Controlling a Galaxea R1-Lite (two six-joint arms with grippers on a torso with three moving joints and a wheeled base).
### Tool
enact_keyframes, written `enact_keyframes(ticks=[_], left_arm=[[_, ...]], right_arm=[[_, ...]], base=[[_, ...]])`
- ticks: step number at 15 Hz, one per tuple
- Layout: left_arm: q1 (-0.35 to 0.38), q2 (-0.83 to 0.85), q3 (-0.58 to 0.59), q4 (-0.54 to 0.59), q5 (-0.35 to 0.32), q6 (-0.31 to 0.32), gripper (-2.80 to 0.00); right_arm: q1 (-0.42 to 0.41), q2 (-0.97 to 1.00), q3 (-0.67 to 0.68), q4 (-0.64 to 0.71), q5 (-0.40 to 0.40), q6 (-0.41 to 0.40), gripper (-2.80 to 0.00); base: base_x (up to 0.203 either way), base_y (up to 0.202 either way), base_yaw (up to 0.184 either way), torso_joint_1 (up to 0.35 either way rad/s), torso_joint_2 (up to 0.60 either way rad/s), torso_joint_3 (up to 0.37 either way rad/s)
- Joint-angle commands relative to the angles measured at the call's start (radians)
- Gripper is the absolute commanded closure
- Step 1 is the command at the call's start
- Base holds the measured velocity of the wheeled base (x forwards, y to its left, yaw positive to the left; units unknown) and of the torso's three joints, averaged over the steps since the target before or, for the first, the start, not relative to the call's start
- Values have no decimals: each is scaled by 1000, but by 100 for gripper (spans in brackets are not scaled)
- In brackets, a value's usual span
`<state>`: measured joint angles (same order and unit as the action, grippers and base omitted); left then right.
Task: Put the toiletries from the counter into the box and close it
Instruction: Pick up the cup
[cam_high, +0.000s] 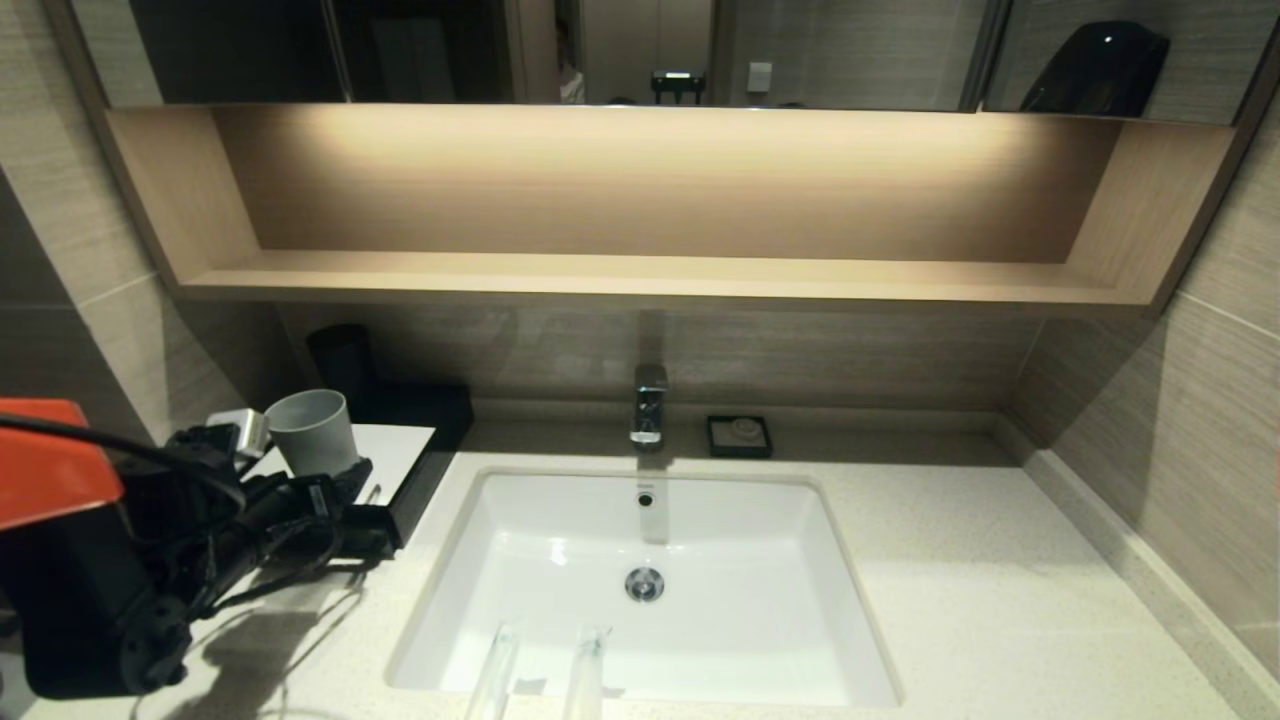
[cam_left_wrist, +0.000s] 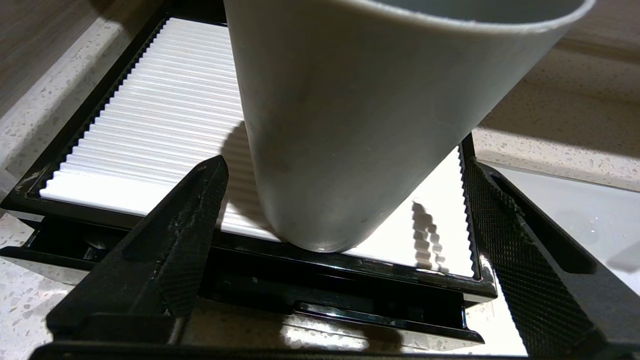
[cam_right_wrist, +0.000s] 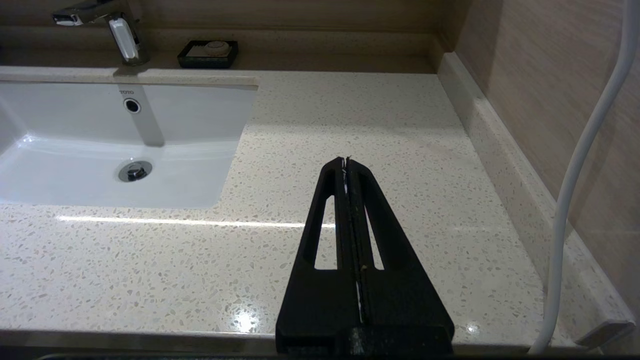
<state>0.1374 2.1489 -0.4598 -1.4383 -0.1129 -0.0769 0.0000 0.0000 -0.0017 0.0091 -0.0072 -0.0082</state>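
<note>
Left gripper (cam_left_wrist: 340, 200) spread wide around the grey cup (cam_left_wrist: 360, 115) on the box (cam_left_wrist: 150, 115), likely about to grasp it; toiletries (cam_high: 495, 665) wait by the sink; right gripper (cam_right_wrist: 346, 165) idles, pressed together.

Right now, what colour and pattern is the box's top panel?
White with fine parallel ridges, framed in black: the box, clearest in the left wrist view.

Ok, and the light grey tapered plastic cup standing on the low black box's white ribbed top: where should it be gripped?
Its round lower wall, coming level from the front, where the open left gripper straddles it. The cup widens upward, so fingers set low should not slip off when lifting. The right gripper sits shut over the counter.
</note>
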Motion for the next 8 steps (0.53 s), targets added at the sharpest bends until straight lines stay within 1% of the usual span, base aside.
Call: enact_keyframes(ticks=[1, 2, 8], left_arm=[[1, 0, 0, -8, -1, -1, -280], [1, 0, -2, -8, 1, -1, 0], [2, 5, 0, -45, 1, -1, 0]], right_arm=[[0, 0, 0, 0, 0, -1, 0], [0, 0, 0, 0, 0, 0, 0], [0, 0, 0, 0, 0, -1, 0]], base=[[0, 0, 0, 0, 0, 0], [0, 0, 0, 0, 0, 0], [0, 0, 0, 0, 0, 0]])
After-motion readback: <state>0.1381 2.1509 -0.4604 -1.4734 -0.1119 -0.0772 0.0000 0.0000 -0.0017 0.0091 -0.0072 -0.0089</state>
